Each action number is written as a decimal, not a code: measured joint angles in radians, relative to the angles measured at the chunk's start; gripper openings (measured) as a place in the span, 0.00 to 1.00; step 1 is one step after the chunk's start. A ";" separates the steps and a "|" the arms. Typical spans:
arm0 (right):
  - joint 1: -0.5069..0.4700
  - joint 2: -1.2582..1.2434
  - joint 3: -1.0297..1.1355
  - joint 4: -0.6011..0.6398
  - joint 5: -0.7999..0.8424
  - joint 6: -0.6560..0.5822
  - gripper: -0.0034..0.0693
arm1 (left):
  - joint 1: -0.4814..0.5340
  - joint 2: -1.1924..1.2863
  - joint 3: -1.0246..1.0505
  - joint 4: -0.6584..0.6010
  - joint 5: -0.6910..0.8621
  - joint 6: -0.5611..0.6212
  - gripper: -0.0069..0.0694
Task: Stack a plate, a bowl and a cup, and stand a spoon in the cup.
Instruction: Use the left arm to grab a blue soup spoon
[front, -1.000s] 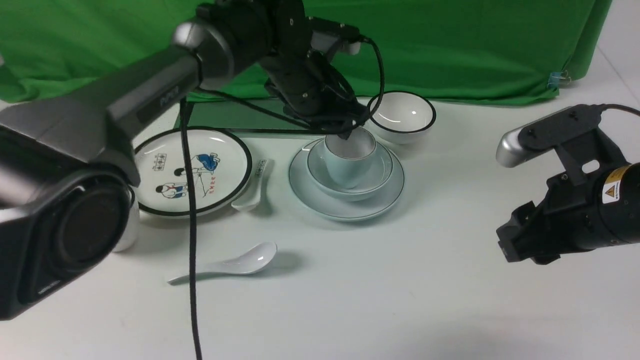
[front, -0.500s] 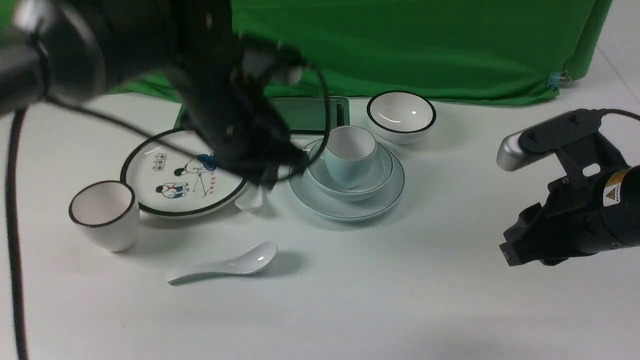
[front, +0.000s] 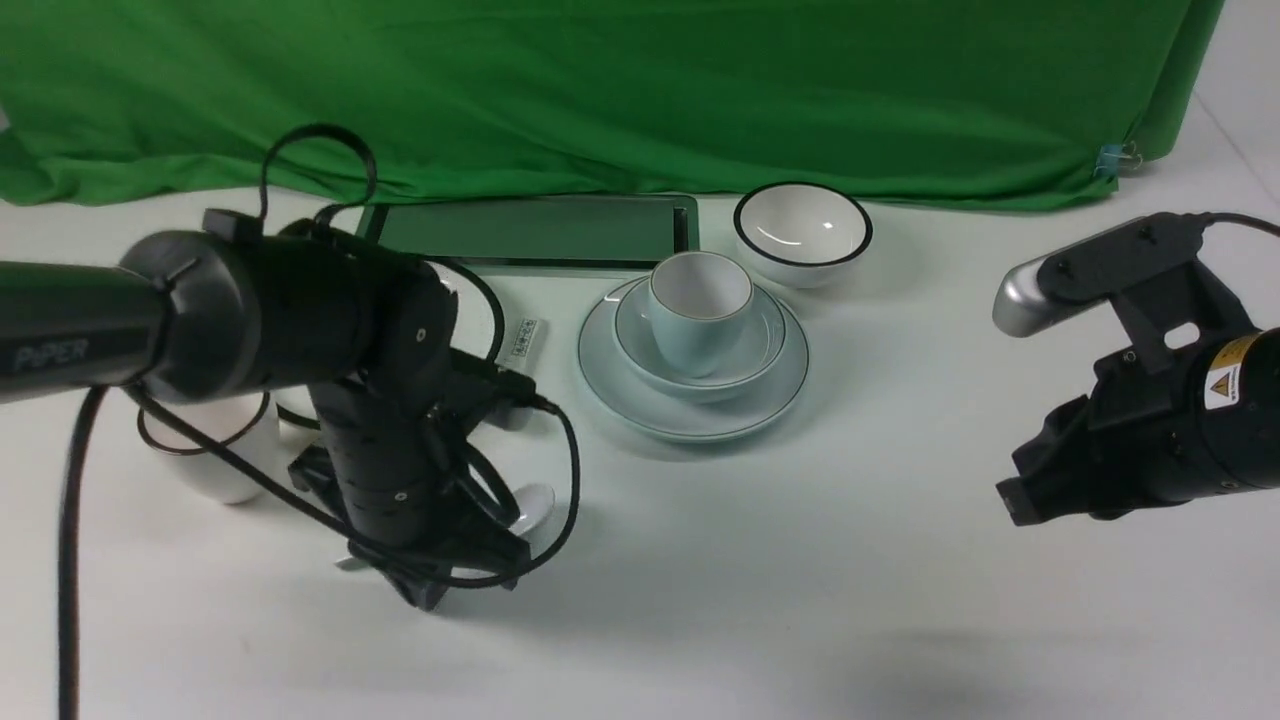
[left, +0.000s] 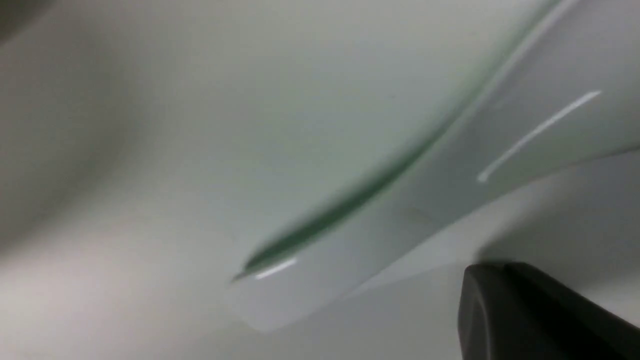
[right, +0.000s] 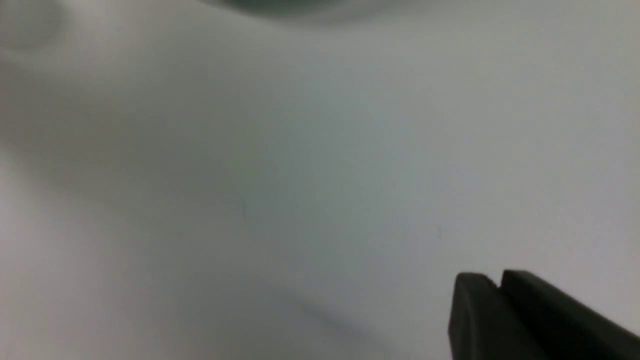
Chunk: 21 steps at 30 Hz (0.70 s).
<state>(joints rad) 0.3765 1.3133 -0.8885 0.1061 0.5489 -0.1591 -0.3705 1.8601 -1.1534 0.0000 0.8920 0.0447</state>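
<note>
Evidently the stacking is done and the spoon step is in hand: the plate (front: 620, 400) lies on the white bench (front: 800, 600) near the middle, the bowl (front: 640, 345) sits on it, and the cup (front: 697, 320) stands upright in the bowl; the spoon (front: 535, 503) lies flat on the bench, well apart from the stack on the robot's left and nearer the camera; the left tool (front: 440, 585) hangs low right over its handle, hiding most of it; the blurred left wrist view shows the handle close beside one dark finger (left: 525, 315), and this tool is shut, but whether it is clamped on the handle cannot be told; the right tool (front: 1010, 500) hovers over bare bench on the right with nothing in it, and its opening cannot be told either; the next move probably calls for a firm pinch on the thin handle, a lift, and a tilt so the spoon goes bowl-down into the cup; the spoon is plain glossy white ceramic, with a deep oval bowl and a short curved handle, likely slippery.
</note>
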 joint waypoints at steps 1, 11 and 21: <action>0.000 0.000 0.000 0.000 0.000 0.000 0.17 | 0.013 0.004 0.000 0.000 -0.007 -0.008 0.04; 0.000 0.000 0.000 0.000 -0.002 0.001 0.19 | 0.149 0.011 -0.030 0.014 -0.220 -0.210 0.08; 0.000 0.000 0.000 0.001 -0.015 0.001 0.21 | 0.117 0.011 -0.158 -0.080 -0.196 -0.229 0.52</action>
<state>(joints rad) 0.3765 1.3133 -0.8885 0.1070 0.5342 -0.1582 -0.2531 1.8712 -1.3111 -0.0798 0.6962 -0.1843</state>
